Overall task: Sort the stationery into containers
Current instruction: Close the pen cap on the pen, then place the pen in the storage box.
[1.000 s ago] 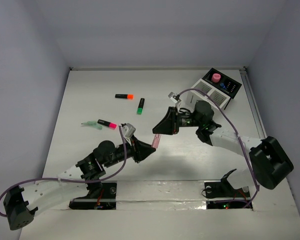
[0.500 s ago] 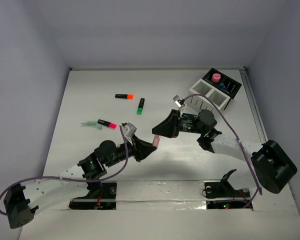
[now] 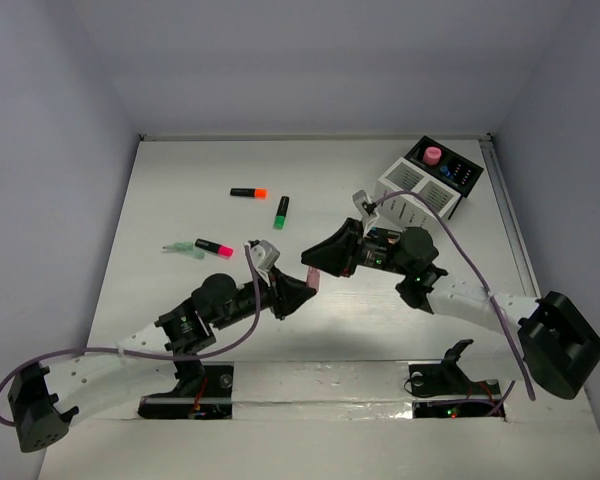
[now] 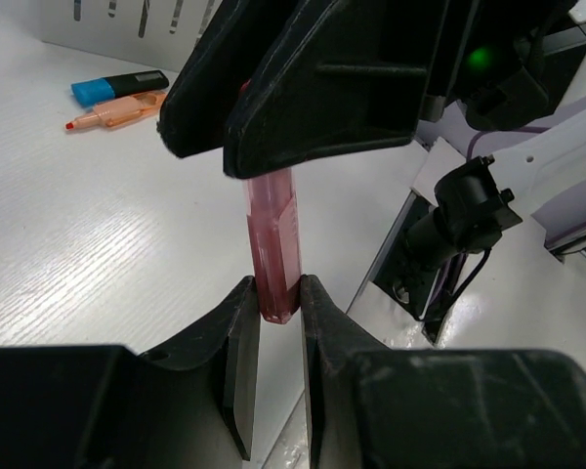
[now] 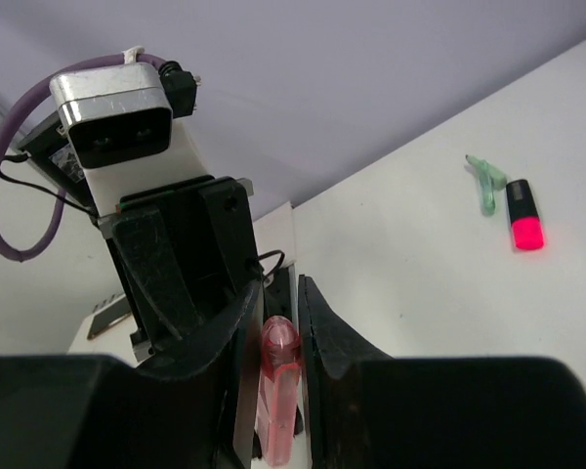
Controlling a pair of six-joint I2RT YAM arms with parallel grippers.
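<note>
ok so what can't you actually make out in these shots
- Pink stick: top view, ends covered by the left tool and right tool; left wrist view, upper end inside the right tool.
- White box: slot contents too small in the top view, cut off by the upper edge in the left wrist view.
- Blue highlighter: seen by the left wrist only; from the top it is likely behind the right arm.

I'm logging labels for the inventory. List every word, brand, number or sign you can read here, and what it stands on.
None can be read in any view.
translucent pink pen: no print shows.
orange-capped black highlighter, green-capped black highlighter, pink-capped black highlighter: too small to tell.
white slatted box, black compartmented box: no legible label.
</note>
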